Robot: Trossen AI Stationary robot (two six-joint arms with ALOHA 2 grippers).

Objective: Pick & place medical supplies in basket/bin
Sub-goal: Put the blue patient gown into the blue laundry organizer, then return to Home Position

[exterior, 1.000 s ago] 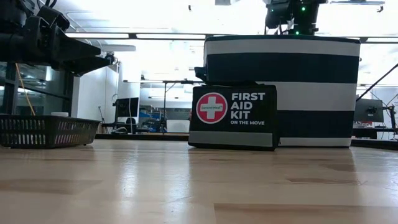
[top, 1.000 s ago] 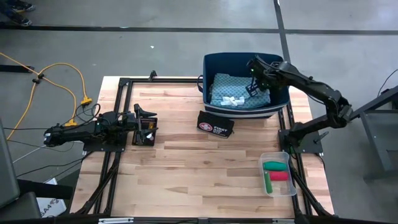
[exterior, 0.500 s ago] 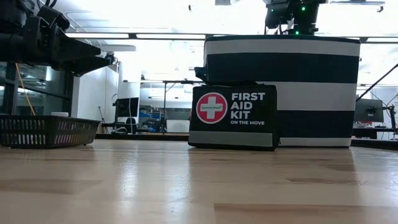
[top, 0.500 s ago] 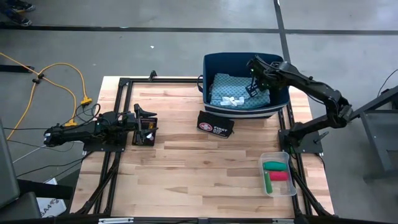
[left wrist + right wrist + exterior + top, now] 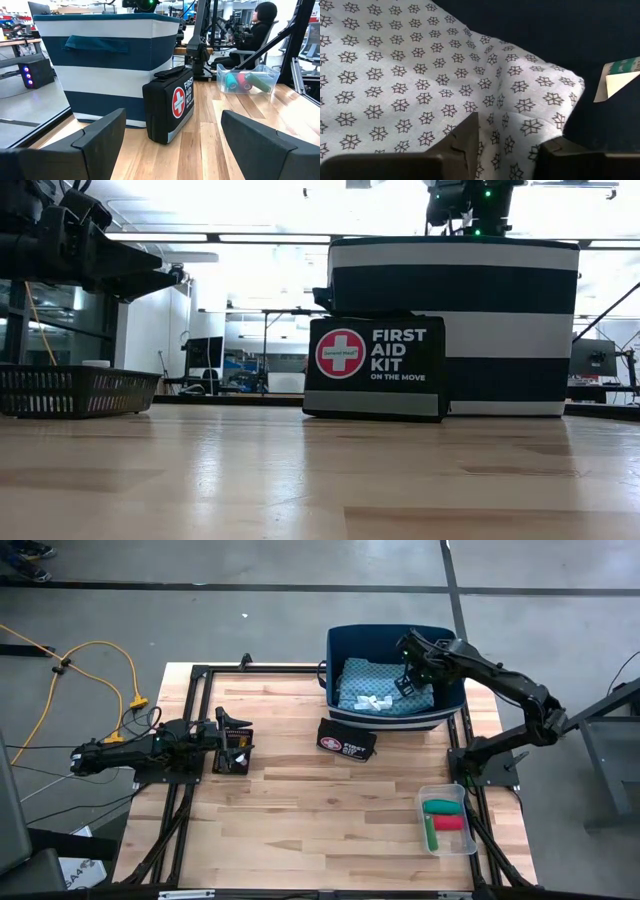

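Starting at the front edge of the wooden desk (image 5: 300, 830), a clear plastic tray (image 5: 470, 840) on the right side holds a green roll (image 5: 443, 807) and a red roll (image 5: 450, 823) lying side by side. They look light and firm enough to take across the middle, though a round shape may slip from a shallow hold.

Farther in, on the left, the left pincer (image 5: 232, 740) waits well above the desk with its fingers spread wide and nothing between them. Near the middle stands a black fabric first aid pouch with a red cross (image 5: 346, 740), just in front of the navy-and-white striped fabric bin (image 5: 330, 650), perhaps touching it.

Inside the bin lies a folded teal patterned cloth with white ties (image 5: 358, 680). The right pincer (image 5: 517, 140) hangs inside the bin's right half, directly over a pale blue-grey cloth printed with small stars (image 5: 395, 75). Its fingers stand a narrow way apart, and the cloth lies under the gap rather than pinched in it, so I judge nothing is held. The cloth is already in the bin, against its dark inner wall.

This cloth should handle as soft, limp and light. It will sag and unfold if lifted by one layer. A raised fold or the thick folded edge near the fingers looks like the best place to pinch, deep enough to catch all layers.
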